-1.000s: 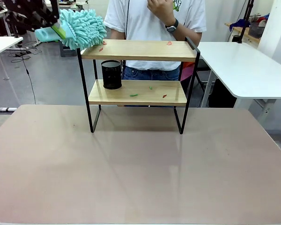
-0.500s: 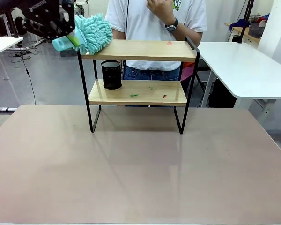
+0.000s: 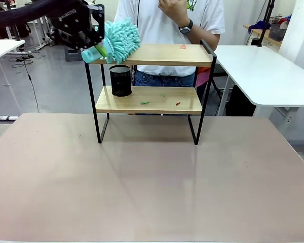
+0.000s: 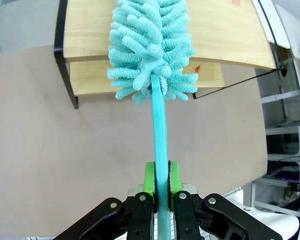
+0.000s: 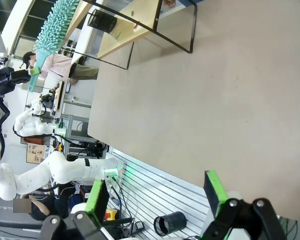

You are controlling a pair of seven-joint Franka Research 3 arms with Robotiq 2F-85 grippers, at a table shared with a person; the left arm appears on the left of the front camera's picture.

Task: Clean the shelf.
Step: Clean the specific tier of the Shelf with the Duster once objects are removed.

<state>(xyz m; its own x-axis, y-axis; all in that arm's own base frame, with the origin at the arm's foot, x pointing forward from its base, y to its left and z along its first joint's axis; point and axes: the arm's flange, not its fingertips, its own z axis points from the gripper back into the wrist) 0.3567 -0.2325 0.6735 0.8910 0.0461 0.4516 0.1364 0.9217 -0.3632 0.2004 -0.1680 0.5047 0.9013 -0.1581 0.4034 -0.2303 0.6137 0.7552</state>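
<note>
The robot's left claw, clamped on the handle of a fluffy teal duster, had within the last second carried the duster's head from beyond the shelf's left rail onto the left end of the top board. The shelf stood at the far middle of the table, with a person just behind it. Two red scraps seen earlier at that left end were now hidden by the duster, so whether they had shifted could not be told. One red scrap lay near the top board's right end, and green and red bits lay on the lower board by a black mesh cup. The sweep looked barely begun. The right claw, fingers apart and empty, hung by the table's near edge
</note>
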